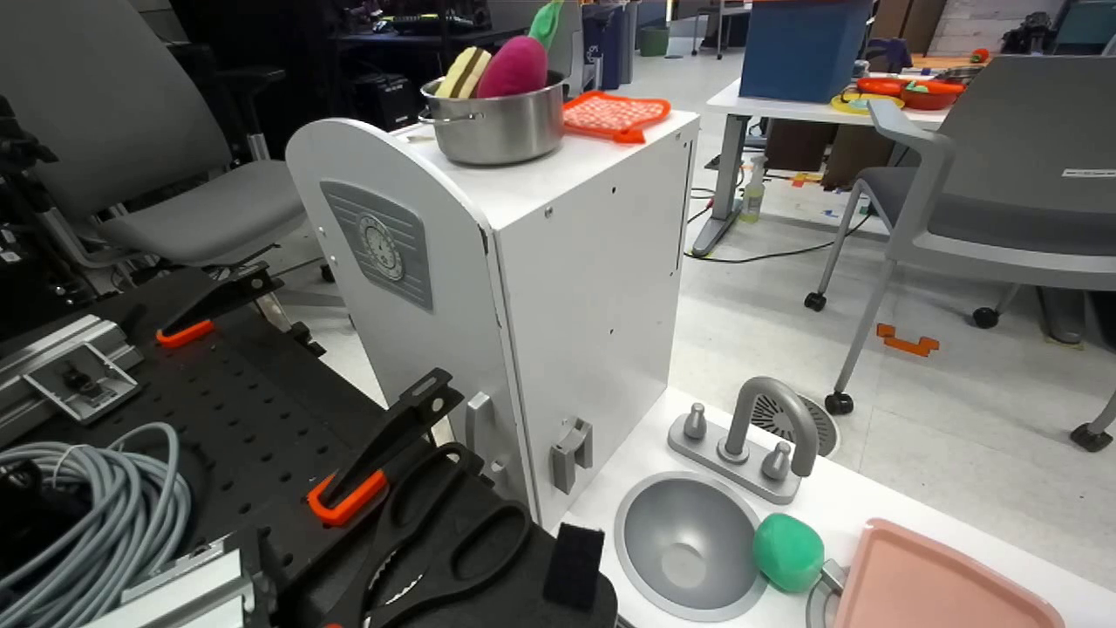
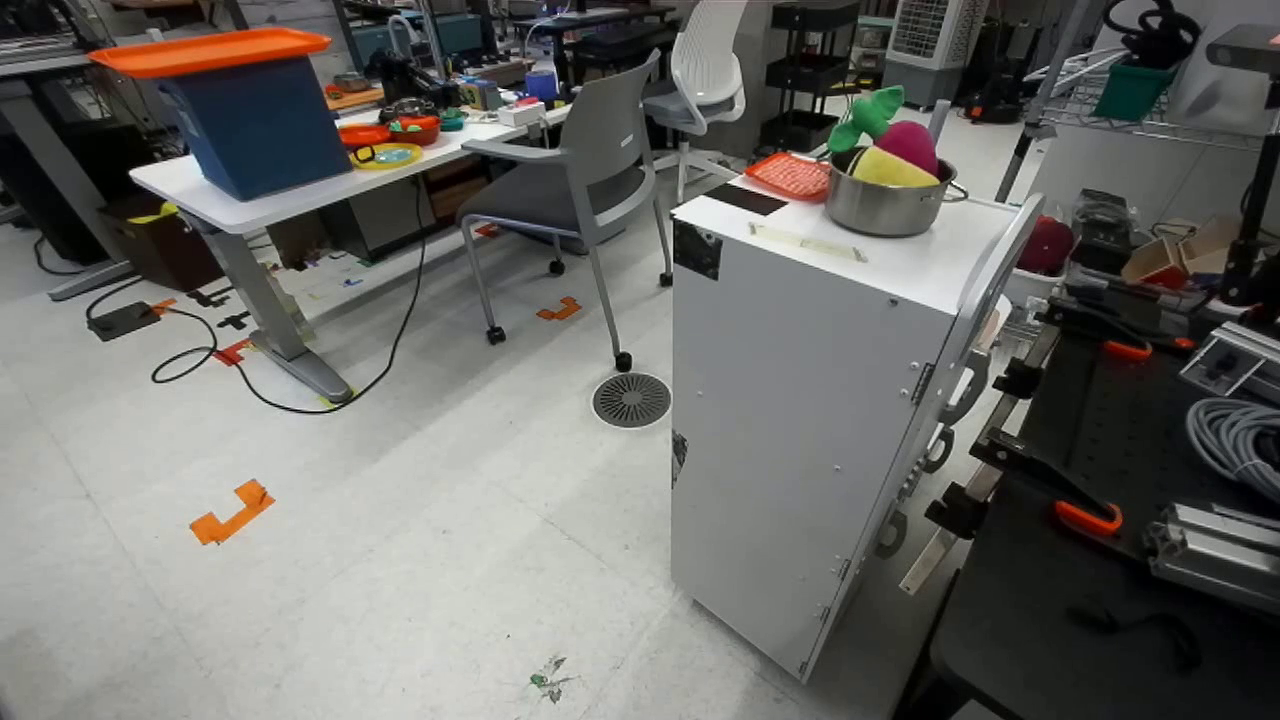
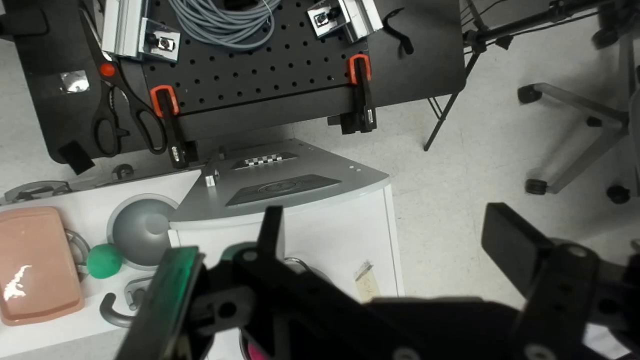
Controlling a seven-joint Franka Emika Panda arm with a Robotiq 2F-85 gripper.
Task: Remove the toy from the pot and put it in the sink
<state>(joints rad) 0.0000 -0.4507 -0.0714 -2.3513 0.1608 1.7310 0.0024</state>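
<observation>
the pot (image 1: 506, 131) holds the pink toy (image 1: 514, 68) and a yellow piece (image 1: 462, 73), while the gripper (image 3: 385, 232) stands spread wide.

White cabinet top (image 1: 516, 192), steel pot (image 1: 501, 131) on it, red pad (image 1: 615, 113) beside

Pot (image 1: 504, 131) silver-grey. In pot: toy (image 1: 514, 70) magenta; wedge (image 1: 462, 74) yellow, dark-striped. Beside pot: mat (image 1: 614, 115) orange-edged, pale mottled pattern. Beneath pot: cabinet (image 1: 602, 262) white.
</observation>
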